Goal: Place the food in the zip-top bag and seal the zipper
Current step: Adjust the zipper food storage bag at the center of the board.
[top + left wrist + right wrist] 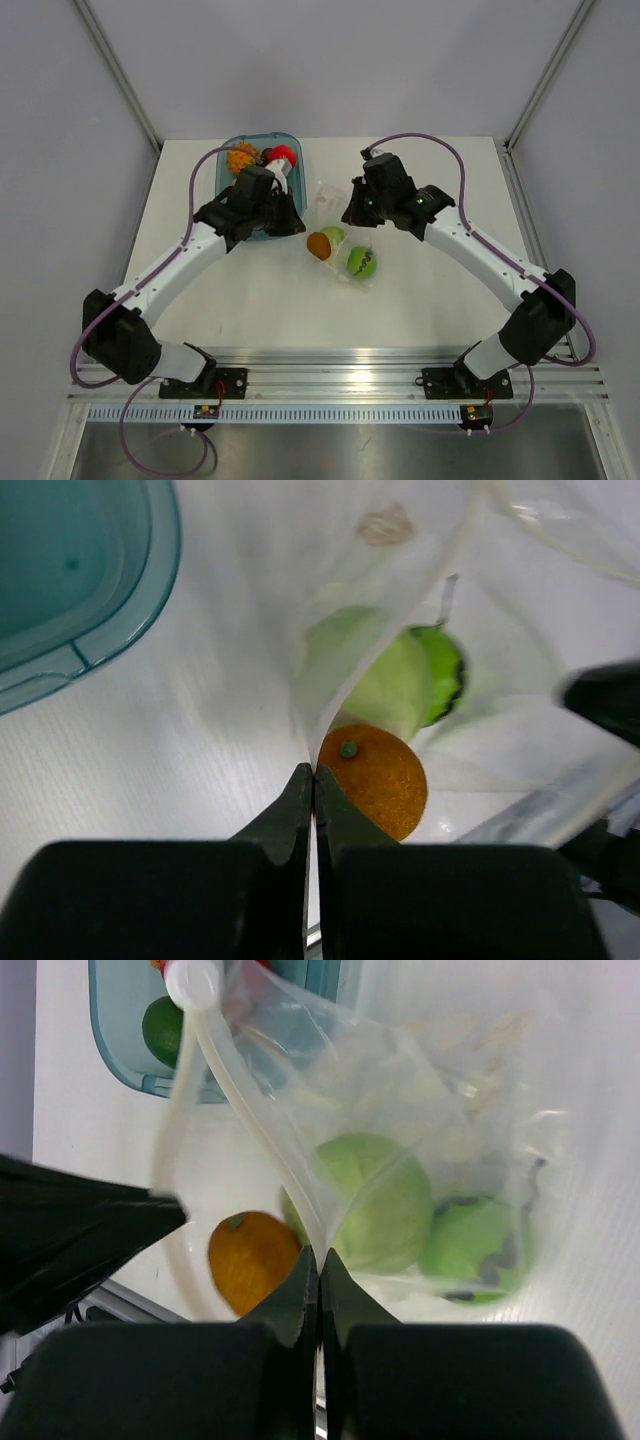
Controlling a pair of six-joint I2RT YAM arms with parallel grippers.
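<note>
Mid-frame on the worktop lies the zip-top bag, cabbage and small watermelon inside; thin, limp, slippery film, probably best held by its stiffer mouth edge; left fingers and right fingers are each pressed together, pinching that edge.

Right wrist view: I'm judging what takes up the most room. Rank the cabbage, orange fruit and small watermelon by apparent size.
Largest: the cabbage, clearly.
Then the small watermelon and the orange fruit, which look about alike. The watermelon is blurred behind the bag, so I won't rank those two.
</note>
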